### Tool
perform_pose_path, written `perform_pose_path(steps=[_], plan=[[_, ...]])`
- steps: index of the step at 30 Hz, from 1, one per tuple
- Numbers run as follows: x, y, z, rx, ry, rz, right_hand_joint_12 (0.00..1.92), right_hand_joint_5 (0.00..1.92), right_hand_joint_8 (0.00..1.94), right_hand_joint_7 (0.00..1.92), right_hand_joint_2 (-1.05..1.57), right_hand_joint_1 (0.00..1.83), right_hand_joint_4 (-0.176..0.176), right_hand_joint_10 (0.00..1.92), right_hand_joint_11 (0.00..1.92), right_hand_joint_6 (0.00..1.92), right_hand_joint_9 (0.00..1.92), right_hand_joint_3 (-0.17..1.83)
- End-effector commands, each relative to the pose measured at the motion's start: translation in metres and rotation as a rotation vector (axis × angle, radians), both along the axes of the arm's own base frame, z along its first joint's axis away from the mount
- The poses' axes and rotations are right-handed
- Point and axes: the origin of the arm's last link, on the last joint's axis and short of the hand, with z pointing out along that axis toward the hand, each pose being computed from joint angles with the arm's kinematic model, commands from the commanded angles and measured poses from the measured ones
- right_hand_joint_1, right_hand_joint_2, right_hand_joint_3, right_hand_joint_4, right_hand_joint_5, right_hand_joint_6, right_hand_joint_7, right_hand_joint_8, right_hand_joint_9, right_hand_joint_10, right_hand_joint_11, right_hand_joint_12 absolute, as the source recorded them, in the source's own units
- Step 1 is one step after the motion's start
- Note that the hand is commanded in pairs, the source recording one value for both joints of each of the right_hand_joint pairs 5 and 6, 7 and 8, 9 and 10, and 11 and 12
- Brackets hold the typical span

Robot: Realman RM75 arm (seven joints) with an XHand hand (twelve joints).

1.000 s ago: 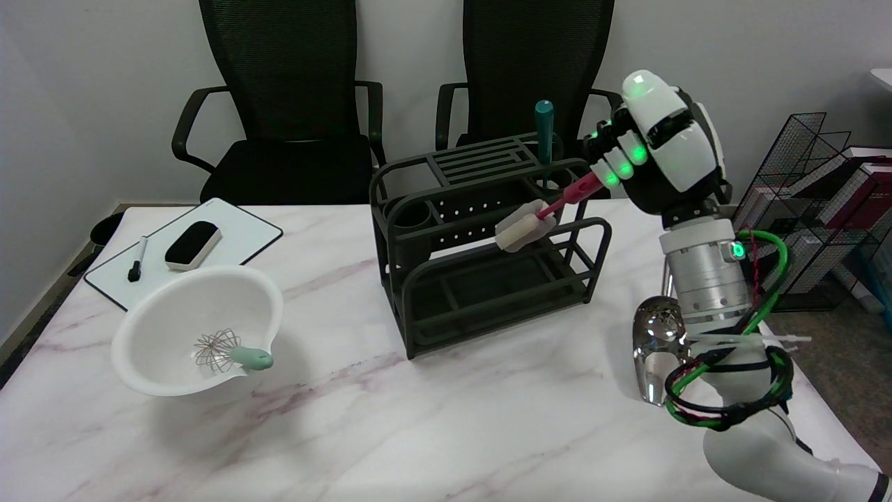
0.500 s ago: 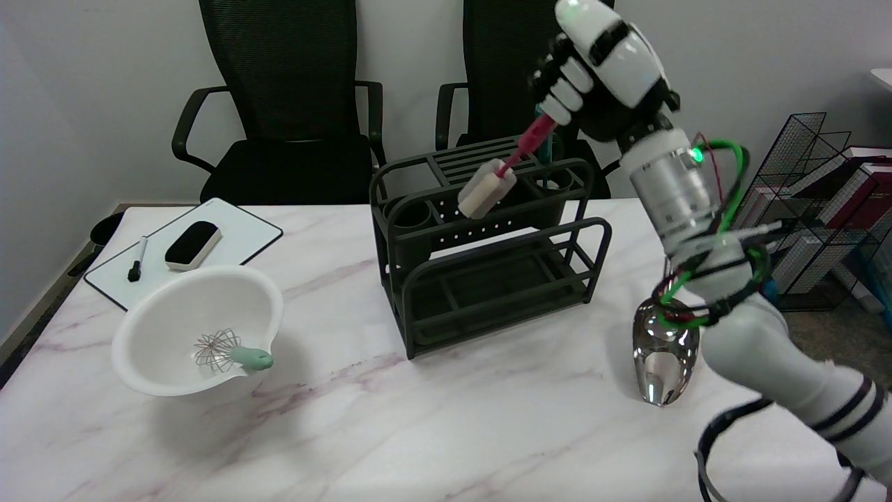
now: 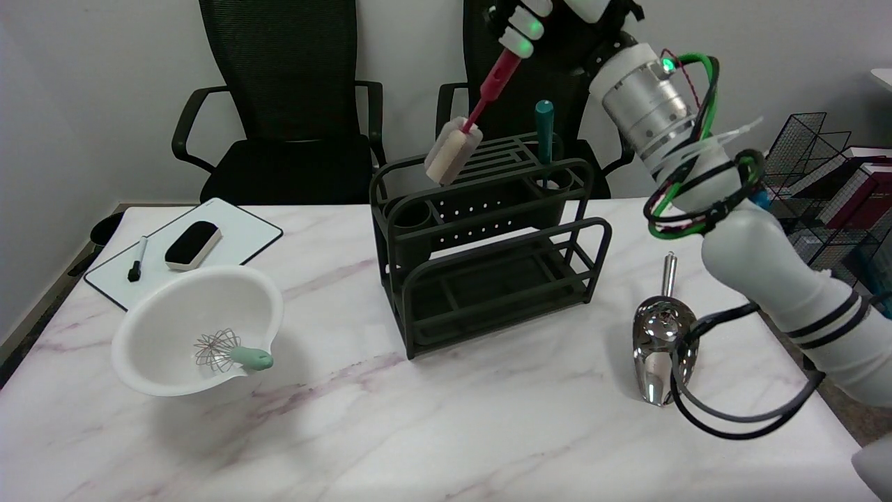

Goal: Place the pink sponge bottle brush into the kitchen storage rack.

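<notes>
One view only, head cam: right hand [image 3: 550, 17] gripped pink brush [image 3: 465, 125] by handle top, sponge end down, just above rack [image 3: 488, 244] top-left. Best to straighten it vertical, then lower slow into a cup slot.

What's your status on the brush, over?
Right hand grips bottle brush by its pink handle, sponge end down. Brush in the air above storage rack, not in. Teal-handled tool stands in rack's right cup.

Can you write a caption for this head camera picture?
Right hand holds the pink bottle brush in the air above the dark storage rack.
</notes>
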Motion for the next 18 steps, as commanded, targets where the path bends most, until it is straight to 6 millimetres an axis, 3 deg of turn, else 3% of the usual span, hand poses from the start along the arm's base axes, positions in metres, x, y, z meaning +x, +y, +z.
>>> perform_pose_path(steps=[1,8,13,18], plan=[[0.016,-0.057,-0.021,0.088,0.061,-0.11,1.89,1.92,1.92,1.92,1.57,1.02,0.0,1.92,1.89,1.92,1.92,1.08],[0.009,-0.093,-0.025,0.035,0.096,-0.148,1.89,1.92,1.92,1.92,1.57,1.03,0.0,1.92,1.89,1.92,1.92,0.91],[0.014,-0.102,-0.019,-0.007,0.134,-0.141,1.89,1.92,1.92,1.92,1.57,1.04,0.0,1.92,1.89,1.92,1.92,0.79],[0.004,-0.112,-0.012,-0.029,0.132,-0.183,1.89,1.92,1.92,1.92,1.57,1.04,0.0,1.92,1.89,1.92,1.92,0.72]])
